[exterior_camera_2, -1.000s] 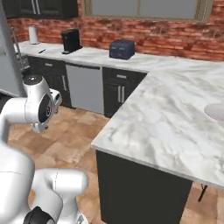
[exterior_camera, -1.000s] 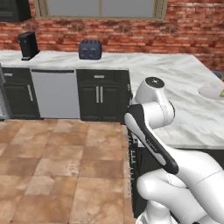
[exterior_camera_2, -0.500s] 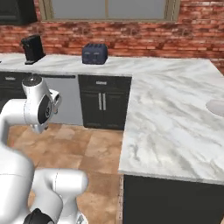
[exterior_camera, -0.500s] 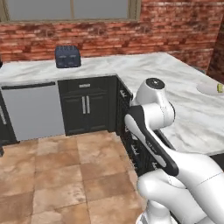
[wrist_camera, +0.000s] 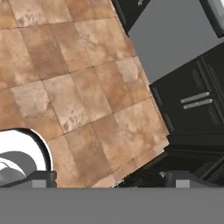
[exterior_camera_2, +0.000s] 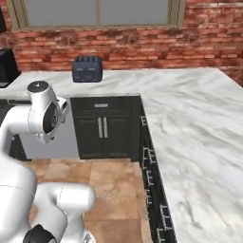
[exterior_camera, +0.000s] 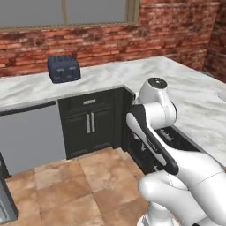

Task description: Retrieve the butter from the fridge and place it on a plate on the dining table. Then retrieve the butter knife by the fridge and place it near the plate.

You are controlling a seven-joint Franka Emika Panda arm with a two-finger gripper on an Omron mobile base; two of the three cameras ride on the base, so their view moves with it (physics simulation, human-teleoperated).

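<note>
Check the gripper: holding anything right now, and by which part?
Nothing is held. In the hand view the gripper is open, its fingertips wide apart with only tiled floor and dark cabinets beyond them.

My fingers (wrist_camera: 41, 178) barely clear the hand view's bottom; the dark cabinets run off the right edge.

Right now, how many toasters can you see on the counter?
1. The dark blue toaster sits on the marble counter against the brick wall, above the dark cabinets. Counter stretches beyond the frame edges could hold others.
</note>
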